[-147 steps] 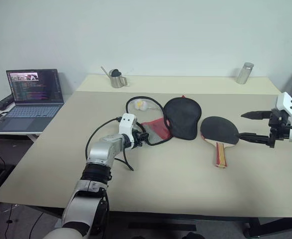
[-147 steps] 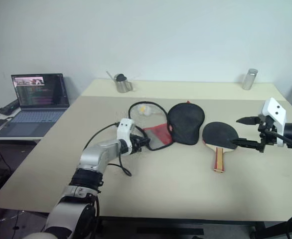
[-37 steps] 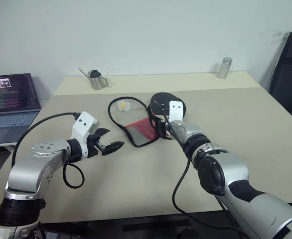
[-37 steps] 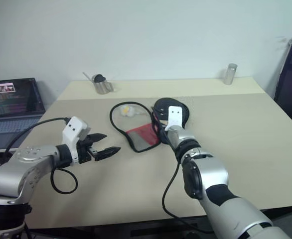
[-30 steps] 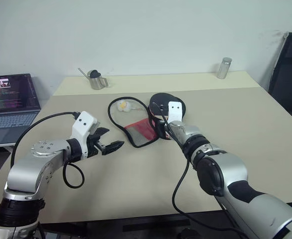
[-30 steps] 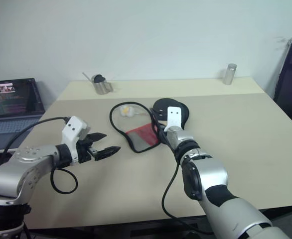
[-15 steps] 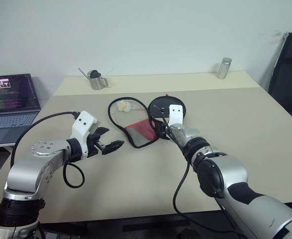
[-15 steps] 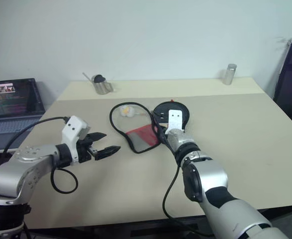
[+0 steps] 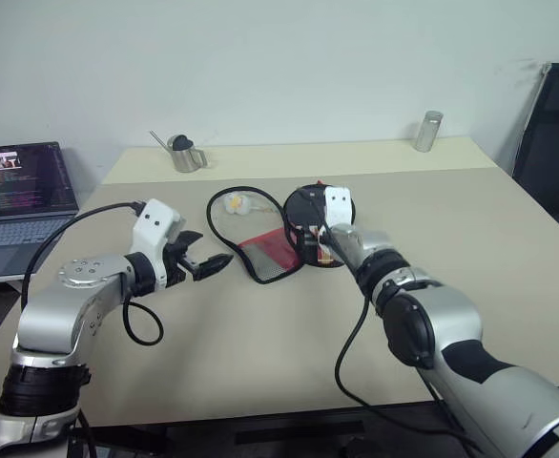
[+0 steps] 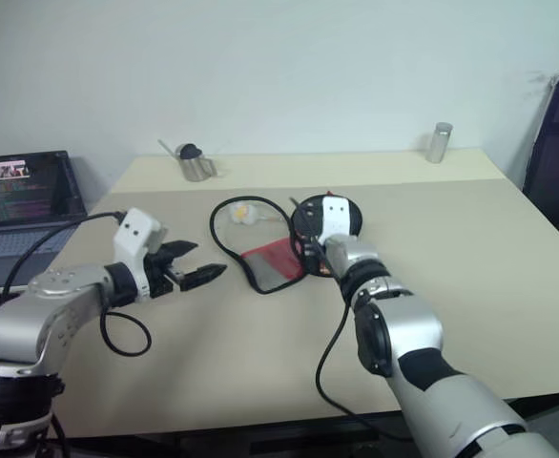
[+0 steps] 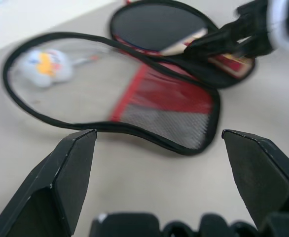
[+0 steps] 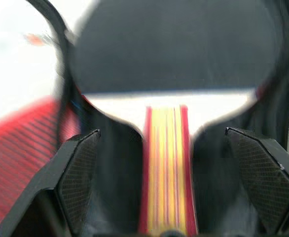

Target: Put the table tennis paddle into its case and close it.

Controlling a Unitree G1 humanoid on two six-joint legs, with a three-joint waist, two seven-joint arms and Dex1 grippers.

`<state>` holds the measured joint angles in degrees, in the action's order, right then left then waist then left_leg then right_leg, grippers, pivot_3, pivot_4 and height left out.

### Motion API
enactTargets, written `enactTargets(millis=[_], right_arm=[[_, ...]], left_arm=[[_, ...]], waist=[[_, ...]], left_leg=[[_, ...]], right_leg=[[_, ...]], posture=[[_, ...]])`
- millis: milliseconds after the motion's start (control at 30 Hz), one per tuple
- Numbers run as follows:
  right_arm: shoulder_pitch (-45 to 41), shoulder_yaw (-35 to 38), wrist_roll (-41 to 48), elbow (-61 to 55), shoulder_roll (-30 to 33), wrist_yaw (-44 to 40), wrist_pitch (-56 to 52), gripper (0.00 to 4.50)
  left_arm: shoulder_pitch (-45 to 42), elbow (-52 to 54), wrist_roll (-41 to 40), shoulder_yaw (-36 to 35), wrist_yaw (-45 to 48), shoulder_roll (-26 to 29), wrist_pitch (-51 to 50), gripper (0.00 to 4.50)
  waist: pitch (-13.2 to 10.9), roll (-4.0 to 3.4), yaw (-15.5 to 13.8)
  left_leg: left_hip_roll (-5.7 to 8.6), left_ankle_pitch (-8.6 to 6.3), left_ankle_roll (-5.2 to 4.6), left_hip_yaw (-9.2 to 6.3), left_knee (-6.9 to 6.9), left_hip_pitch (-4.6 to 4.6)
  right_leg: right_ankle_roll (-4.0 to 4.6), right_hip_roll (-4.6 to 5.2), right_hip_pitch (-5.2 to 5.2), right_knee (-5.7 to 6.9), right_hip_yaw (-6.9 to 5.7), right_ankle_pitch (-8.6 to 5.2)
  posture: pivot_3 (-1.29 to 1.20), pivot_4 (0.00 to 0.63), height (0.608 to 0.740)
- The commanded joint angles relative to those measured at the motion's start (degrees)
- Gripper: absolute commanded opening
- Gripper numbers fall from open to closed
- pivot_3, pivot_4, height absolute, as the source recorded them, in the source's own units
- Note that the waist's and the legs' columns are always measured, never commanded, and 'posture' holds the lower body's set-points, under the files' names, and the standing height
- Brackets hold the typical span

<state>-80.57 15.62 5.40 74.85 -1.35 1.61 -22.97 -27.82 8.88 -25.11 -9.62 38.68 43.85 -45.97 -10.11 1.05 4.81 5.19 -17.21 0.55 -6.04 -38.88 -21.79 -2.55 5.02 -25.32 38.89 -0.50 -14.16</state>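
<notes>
Since a second ago the right gripper (image 12: 166, 148) has spread its fingers off the paddle (image 12: 174, 59) handle and lifted slightly; the left gripper (image 9: 206, 268) has risen a little above the table (image 9: 470, 219), fingers wide, holding nothing. Paddle now lies in the black half of the open case (image 11: 149, 103), blade away from the robot, striped handle toward it between the right fingers with clear gaps either side. Mesh-and-red flap lies flat to the left, unzipped.
</notes>
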Motion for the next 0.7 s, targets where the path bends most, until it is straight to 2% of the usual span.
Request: enactTargets(millis=[33, 133, 233, 400, 600, 700], right_arm=[[-1.49, -2.7, 0.23, -7.28, 3.51, -8.85, -3.75, 4.49], [3.45, -7.15, 0.56, -18.83, 7.6, -20.35, -7.16, 4.49], [11.98, -12.21, 3.46, -37.59, 12.95, -33.17, -12.91, 4.49], [24.92, -18.24, 8.1, -60.68, 24.55, -50.01, -18.15, 4.49], [31.79, -18.79, 13.37, -73.98, 30.9, -58.53, -17.45, 4.49], [32.54, -18.61, 14.04, -76.26, 30.99, -57.62, -17.96, 4.5]], left_arm=[[-3.8, -3.88, 0.52, -3.58, -2.74, -0.36, 1.5, 4.46], [-6.65, -9.5, 2.66, -2.84, -6.14, -1.34, 1.66, 4.46], [-10.48, -17.26, 6.87, 0.09, -10.79, -3.53, 1.82, 4.46], [-15.37, -27.8, 11.68, 5.94, -10.51, -7.92, 5.56, 4.46], [-20.69, -39.56, 17.43, 11.21, -10.66, -11.61, 10.5, 4.46], [-22.4, -42.9, 20.13, 13.55, -10.77, -13.03, 12.74, 3.88]], waist=[[0.0, 0.0, -0.02], [0.01, 0.01, -0.21], [0.04, 0.06, -0.63], [0.04, 0.06, -1.62], [0.03, 0.09, -1.53], [0.04, 0.1, -1.51]], left_leg=[[0.01, 0.0, 0.0, 0.0, 0.0, 0.0], [0.02, 0.0, 0.0, -0.02, -0.01, -0.03], [0.04, 0.0, 0.0, -0.1, -0.04, -0.07], [0.06, -0.01, -0.01, -0.08, -0.06, -0.15], [0.03, 0.0, 0.0, 0.02, -0.08, -0.08], [0.04, 0.0, 0.0, 0.04, -0.08, -0.05]], right_leg=[[0.0, 0.0, 0.0, 0.0, 0.0, 0.0], [-0.01, 0.01, 0.01, -0.02, -0.02, 0.0], [-0.02, 0.02, 0.02, -0.05, -0.09, 0.0], [-0.03, 0.03, -0.02, -0.06, -0.11, 0.0], [-0.03, 0.02, -0.05, 0.02, -0.1, 0.01], [-0.03, 0.02, -0.04, 0.05, -0.09, 0.01]], posture=[[0.0, 0.15, 0.74], [0.0, 0.15, 0.74], [0.0, 0.15, 0.74], [0.0, 0.15, 0.74], [0.0, 0.15, 0.74], [0.0, 0.15, 0.74]])
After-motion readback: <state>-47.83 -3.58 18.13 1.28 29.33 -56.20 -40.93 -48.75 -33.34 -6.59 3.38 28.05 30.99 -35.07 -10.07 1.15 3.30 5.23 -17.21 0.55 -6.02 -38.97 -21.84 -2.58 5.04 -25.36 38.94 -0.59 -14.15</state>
